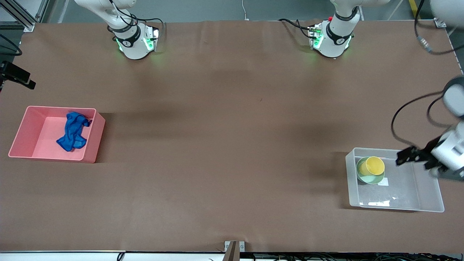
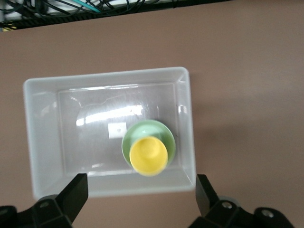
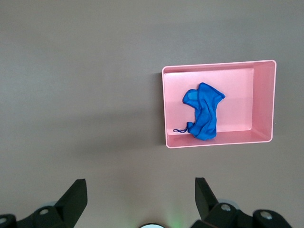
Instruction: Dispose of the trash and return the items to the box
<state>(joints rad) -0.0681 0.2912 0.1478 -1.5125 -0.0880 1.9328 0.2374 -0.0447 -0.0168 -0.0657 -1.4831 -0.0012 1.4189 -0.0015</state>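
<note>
Blue rag (image 1: pixel 73 131) lies in pink bin (image 1: pixel 21 130) at right arm's end of table (image 1: pixel 224 145). Yellow cup (image 1: pixel 375 165) sits in green bowl (image 1: pixel 362 174), inside clear box (image 1: pixel 431 203) w/ blank white label (image 2: pixel 117 129), no legible text. Left gripper (image 1: pixel 409 156) over box edge, fingers apart, empty. Right gripper (image 3: pixel 141 199) up over bare table, fingers apart.

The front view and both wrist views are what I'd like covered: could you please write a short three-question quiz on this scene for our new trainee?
1. True or false: the blue rag lies in the pink bin.
2. What does the yellow cup sit in?
3. The left end effector is: A) gripping the cup, B) open over the clear box, C) over the pink bin.

Key: 1 true; 2 the mint-green bowl, inside the clear box; 3 B.
</note>
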